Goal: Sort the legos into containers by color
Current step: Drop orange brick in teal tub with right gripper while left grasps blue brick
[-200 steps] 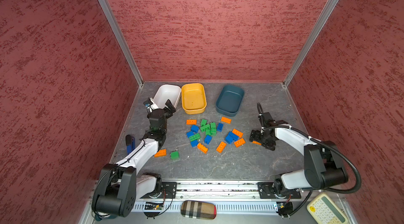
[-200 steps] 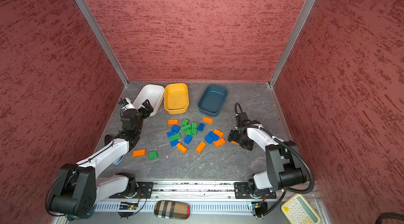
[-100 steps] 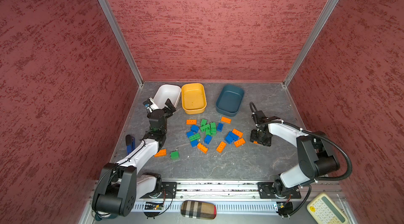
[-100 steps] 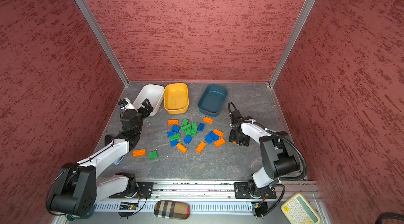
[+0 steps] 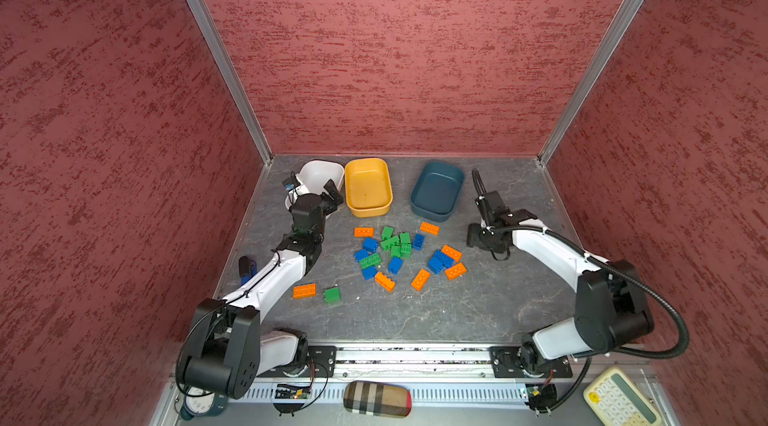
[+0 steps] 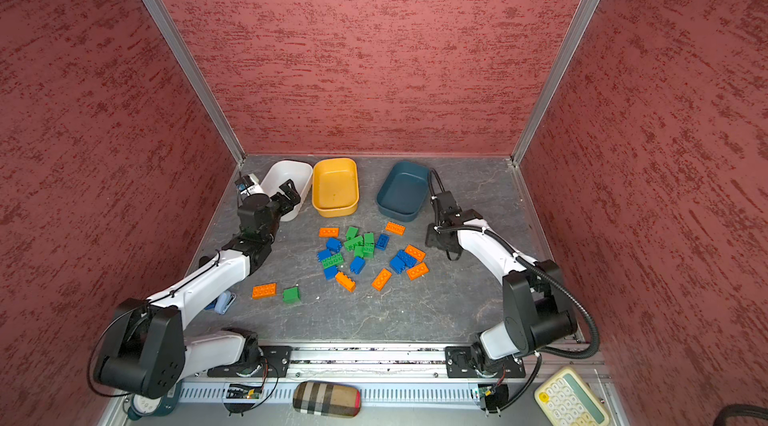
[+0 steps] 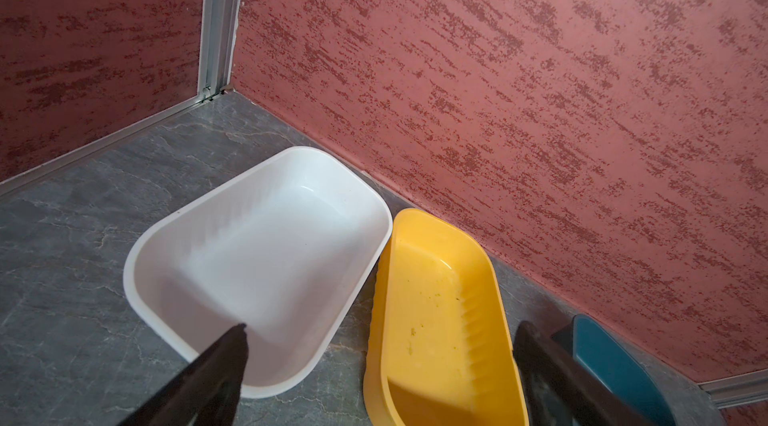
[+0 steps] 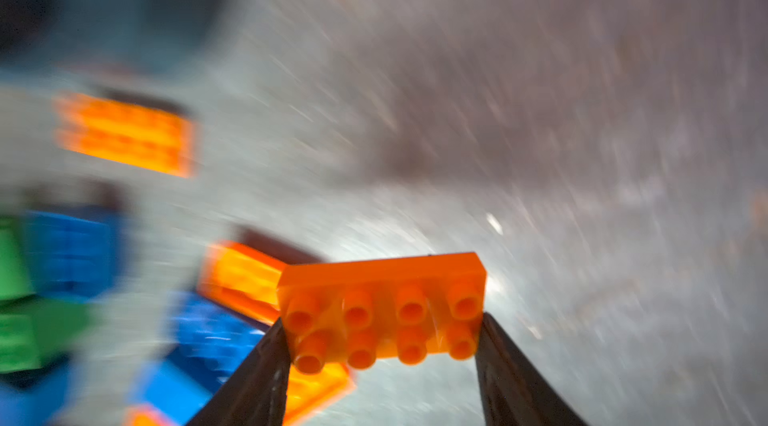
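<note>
Legos (image 5: 395,251): loose pile mid-table.
Right arm (image 5: 548,249): low, right of pile; right gripper (image 8: 381,320) clamps orange brick (image 8: 380,299).
Left arm (image 5: 274,278): extended far-left; left gripper (image 7: 382,327) spread wide, empty, above white tub (image 7: 266,253) near rim.

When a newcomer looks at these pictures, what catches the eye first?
A bright heap of orange, blue and green legos lies in the middle of the table, and behind it stand an empty white tub, yellow tub and teal tub. In the right wrist view, the right gripper clamps an orange brick by its ends. The left gripper hangs open by the white tub.
</note>
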### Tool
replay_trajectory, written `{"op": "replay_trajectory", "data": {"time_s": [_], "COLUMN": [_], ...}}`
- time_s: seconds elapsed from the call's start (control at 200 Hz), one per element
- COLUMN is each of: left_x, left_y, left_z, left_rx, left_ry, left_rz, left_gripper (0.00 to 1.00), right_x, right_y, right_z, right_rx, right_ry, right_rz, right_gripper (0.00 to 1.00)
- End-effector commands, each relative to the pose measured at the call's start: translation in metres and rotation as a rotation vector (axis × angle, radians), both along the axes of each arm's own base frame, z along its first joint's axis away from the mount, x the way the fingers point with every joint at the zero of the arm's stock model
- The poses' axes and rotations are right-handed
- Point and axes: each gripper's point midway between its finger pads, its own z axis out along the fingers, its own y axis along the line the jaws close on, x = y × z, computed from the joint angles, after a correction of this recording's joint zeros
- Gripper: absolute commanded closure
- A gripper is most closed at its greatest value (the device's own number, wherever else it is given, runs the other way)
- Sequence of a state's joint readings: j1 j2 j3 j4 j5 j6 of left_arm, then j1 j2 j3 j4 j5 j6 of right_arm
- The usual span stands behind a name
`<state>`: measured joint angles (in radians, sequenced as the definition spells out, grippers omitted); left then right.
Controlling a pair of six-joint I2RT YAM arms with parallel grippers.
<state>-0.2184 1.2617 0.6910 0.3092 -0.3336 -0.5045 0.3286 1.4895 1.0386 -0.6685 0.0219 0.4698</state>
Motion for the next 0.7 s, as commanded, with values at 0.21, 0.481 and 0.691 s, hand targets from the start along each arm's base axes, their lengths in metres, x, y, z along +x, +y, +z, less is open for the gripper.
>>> {"op": "replay_trajectory", "data": {"time_s": [0.21,0.481,0.691], "left_x": [-0.017,-0.05,-0.079], "left_y": [-0.039,-0.086,-0.105], "left_z": [-0.031,-0.063,-0.091], "left_rx": [0.035,0.099,0.121], "left_ry": [0.283,0.561,0.755], "left_rz": [-0.098,-0.404,-0.565], "left_gripper": [0.01,0.0,0.01], "right_x": [0.125,0.197,0.215], "right_y": [0.085,0.092,0.083], "right_z": [0.095,0.038,0.023], "right_rx": [0.227,0.025,-0.098], "right_ry": [-0.461,-0.361,-0.346], "right_rz": [0.198,0.185,0.163], "right_gripper": [0.42,0.38,0.3]}}
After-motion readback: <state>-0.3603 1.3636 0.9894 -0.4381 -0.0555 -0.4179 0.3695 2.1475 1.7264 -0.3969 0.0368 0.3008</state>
